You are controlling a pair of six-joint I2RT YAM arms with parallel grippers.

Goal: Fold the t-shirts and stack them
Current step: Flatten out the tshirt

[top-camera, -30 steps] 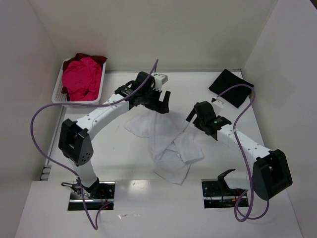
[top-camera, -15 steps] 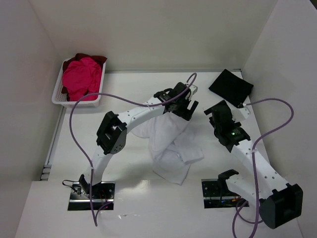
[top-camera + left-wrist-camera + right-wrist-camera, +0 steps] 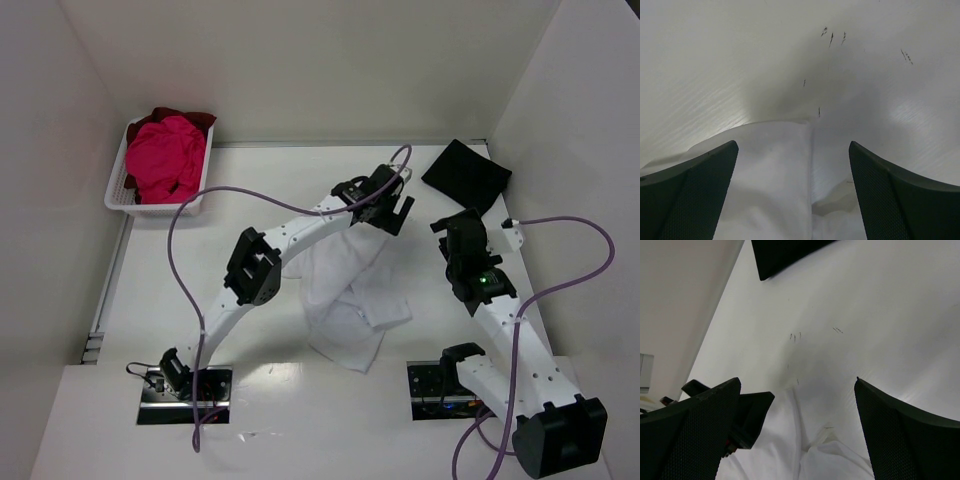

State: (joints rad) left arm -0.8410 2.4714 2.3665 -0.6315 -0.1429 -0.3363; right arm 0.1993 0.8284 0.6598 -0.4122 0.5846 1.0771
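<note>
- Both arms have swung to the right in the last second. The left tool (image 3: 390, 207) now hangs over the far edge of the white t-shirt (image 3: 345, 290), and the right tool (image 3: 462, 230) has drawn off toward 3 o'clock.
- The left tool's jaws stand wide apart and hold nothing. Its wrist view shows a folded edge of white cloth below, between the fingers (image 3: 695, 185).
- The right tool gapes just as wide, also empty, over the surface (image 3: 240, 200) beside the shirt's 3 o'clock side.
- The white t-shirt lies rumpled in the middle of the surface, doubled over on itself.
- The black t-shirt (image 3: 466, 176) lies flat at 2 o'clock, near the right wall.
- At 10 o'clock the white basket (image 3: 118, 192) holds the bright pink t-shirt (image 3: 165, 158), heaped over the dark red t-shirt (image 3: 196, 119).
</note>
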